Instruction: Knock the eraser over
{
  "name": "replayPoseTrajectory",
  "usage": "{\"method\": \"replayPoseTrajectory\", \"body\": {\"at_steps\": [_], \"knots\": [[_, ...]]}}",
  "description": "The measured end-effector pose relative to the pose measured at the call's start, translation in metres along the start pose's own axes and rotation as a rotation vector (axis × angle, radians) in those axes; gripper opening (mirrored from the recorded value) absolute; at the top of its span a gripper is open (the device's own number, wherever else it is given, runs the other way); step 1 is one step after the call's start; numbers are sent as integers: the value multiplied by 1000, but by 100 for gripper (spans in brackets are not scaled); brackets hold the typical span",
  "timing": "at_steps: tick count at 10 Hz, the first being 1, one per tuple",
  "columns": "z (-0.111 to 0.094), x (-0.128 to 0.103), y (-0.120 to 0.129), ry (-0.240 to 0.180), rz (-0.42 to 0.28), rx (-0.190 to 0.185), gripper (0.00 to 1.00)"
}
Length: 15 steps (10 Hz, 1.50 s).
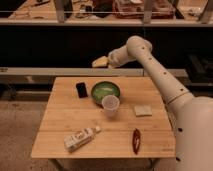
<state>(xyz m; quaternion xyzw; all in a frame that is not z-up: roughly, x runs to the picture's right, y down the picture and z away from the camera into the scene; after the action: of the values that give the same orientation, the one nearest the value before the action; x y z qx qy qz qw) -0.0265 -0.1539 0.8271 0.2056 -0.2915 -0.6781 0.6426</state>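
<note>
The eraser (81,90) is a small black block with rounded corners, standing upright on the far left part of the wooden table (60,122), just left of the green bowl (105,91). My gripper (100,62) hangs in the air above the table's far edge, above and to the right of the eraser and well apart from it. The white arm (155,65) reaches in from the right.
A paper cup (110,106) stands in front of the bowl. A pale flat pad (143,110) lies to the right. A white-labelled carton (80,138) lies near the front left, a red chili (136,140) at the front right. Shelves stand behind the table.
</note>
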Motion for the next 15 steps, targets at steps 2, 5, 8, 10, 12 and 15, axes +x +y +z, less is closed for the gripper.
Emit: {"method": "replayPoseTrajectory", "body": {"at_steps": [2, 5, 8, 10, 12, 15], "knots": [[40, 24, -6, 61, 48, -35, 33], [100, 24, 1, 43, 192, -94, 3], [145, -2, 10, -60, 262, -156, 0], [167, -19, 6, -140, 283, -164, 0], [182, -33, 2, -203, 300, -158, 0], [190, -60, 4, -282, 291, -153, 0]]}}
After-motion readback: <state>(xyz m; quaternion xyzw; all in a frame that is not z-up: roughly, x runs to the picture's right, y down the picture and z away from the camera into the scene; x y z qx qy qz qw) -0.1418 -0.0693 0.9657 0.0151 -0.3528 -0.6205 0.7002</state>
